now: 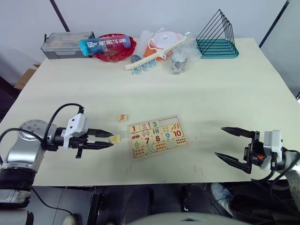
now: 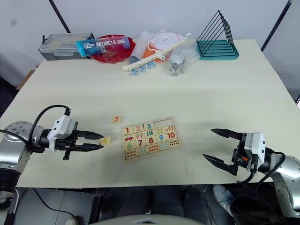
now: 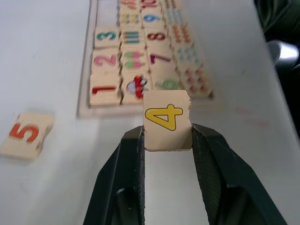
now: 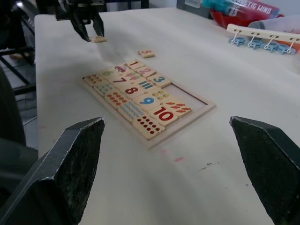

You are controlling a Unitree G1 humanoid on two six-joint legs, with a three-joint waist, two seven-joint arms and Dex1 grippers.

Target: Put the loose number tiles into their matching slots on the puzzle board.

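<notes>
- Nearest the lens in the left wrist view: tile 4 (image 3: 167, 120), yellow digit on its side, pinched by its side edges between the two black fingers (image 3: 123, 178) of the left gripper (image 1: 108, 140), clear of the table.
- Ahead of that gripper, toward the robot's right and near: puzzle board (image 1: 157, 136), flat on the table (image 1: 225, 89), long axis running across the robot's front and slightly skewed.
- Seated in the board's top row: 1, 2 and 3; the two slots (image 1: 171, 121) beyond the 3 bare, so probably the first of these for the 4.
- Judged the hinge of the coming move: a short carry rightward past the 1, 2 and 3 to that bare slot, digit kept square to the recess; left arm already holding the tile.
- Tile 5 (image 1: 123, 117), orange-red digit, loose on the table just beyond the board's left corner, apart from it.
- Right gripper (image 1: 232, 146) well apart on the board's other side, fingers spread wide, holding nothing.
- Readable on the board: 1, 2, 3 above; 6, 7, 8, 9, 10 below, with small counting pictures between.
- Along the table's far edge: blue bottle (image 1: 104, 44) lettered "ANTARCTIC WIND", lying across a red bowl (image 1: 117, 52); grey box (image 1: 65, 43); white clip hanger (image 1: 152, 56); teal wire rack (image 1: 218, 36).
</notes>
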